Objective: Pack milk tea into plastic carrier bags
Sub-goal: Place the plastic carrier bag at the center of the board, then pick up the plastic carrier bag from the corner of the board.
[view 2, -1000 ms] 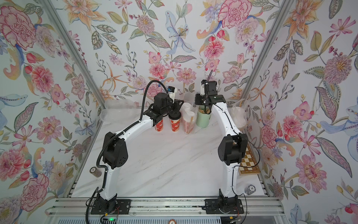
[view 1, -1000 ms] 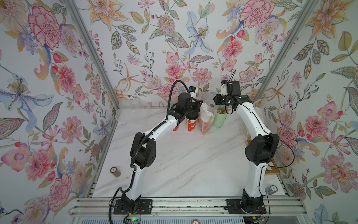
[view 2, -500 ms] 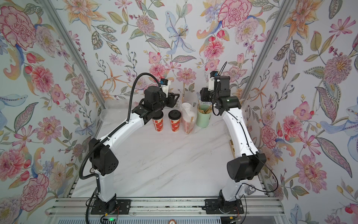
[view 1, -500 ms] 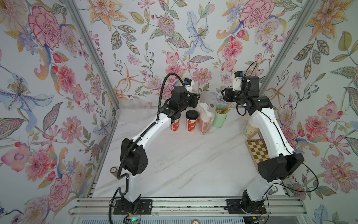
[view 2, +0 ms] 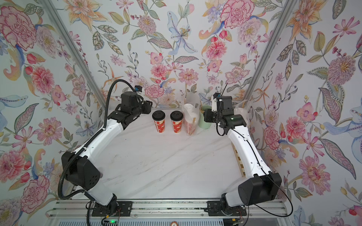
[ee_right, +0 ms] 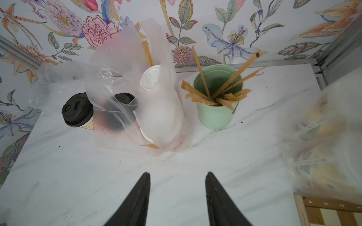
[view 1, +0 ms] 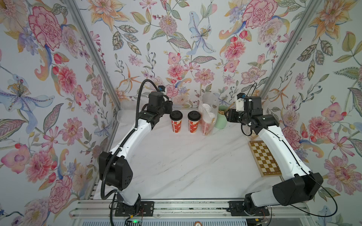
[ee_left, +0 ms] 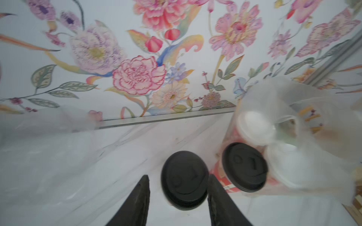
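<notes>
What matters for me here is the left gripper (ee_left: 178, 176) against the nearer of the two red printed paper cups with black lids (view 1: 176, 122). That cup stands upright near the far edge of the white marble table (view 1: 186, 166). Its twin (view 1: 194, 122) is just beside it, on the side away from the left arm. In the left wrist view the fingers are apart and hold nothing. The black lid sits just ahead of the tips, roughly in line with the gap. The camera looks down onto the lid, so I judge the fingers are at about lid height or above it. To take the cup by its wall they would have to come lower and go forward.

The right gripper (ee_right: 178, 173) is also spread and empty over bare table. It faces the clear crinkly plastic bag already holding white-lidded cups (ee_right: 160, 109), with the mint-green cup of brown straws (ee_right: 215, 101) next to it. The left arm is plainly the nearer one.

Loose clear bags (ee_left: 49, 125) lie heaped at the far left corner, apart from both grippers.
</notes>
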### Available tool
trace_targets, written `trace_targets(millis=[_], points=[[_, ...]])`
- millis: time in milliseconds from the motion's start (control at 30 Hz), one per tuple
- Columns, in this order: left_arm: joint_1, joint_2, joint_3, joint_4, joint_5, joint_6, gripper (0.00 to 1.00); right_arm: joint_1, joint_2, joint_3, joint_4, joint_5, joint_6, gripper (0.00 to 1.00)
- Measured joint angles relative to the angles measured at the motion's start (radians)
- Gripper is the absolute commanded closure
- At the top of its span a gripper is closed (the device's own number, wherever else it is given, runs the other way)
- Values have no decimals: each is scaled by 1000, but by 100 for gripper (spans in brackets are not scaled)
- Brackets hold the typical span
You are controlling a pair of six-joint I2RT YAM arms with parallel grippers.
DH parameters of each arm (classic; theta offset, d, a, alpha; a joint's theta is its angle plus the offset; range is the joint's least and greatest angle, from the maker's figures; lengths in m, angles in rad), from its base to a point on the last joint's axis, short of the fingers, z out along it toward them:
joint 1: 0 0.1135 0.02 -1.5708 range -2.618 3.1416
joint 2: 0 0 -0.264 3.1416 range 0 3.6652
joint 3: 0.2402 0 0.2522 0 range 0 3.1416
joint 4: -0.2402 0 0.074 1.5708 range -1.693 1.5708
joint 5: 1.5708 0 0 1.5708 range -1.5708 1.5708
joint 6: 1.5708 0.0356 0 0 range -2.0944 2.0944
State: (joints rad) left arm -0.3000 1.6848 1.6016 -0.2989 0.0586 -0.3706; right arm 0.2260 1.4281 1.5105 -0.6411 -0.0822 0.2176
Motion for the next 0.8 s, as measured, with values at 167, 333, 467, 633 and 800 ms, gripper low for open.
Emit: trace_targets(millis=[167, 333, 467, 633, 800], points=[[135, 65, 20, -73, -36, 36, 46, 0, -51, -63, -1, 0, 8, 51], [178, 255, 157, -107, -77, 83, 43, 0, -54, -86, 1, -8, 12, 51], [196, 440, 332, -135, -101, 106, 36, 2, -54, -99, 0, -13, 17, 51], [225, 631, 555, -151, -109, 121, 31, 4, -59, -132, 3, -15, 26, 51], [257, 751, 657, -121, -95, 106, 31, 8, -65, -172, 2, -15, 38, 51]])
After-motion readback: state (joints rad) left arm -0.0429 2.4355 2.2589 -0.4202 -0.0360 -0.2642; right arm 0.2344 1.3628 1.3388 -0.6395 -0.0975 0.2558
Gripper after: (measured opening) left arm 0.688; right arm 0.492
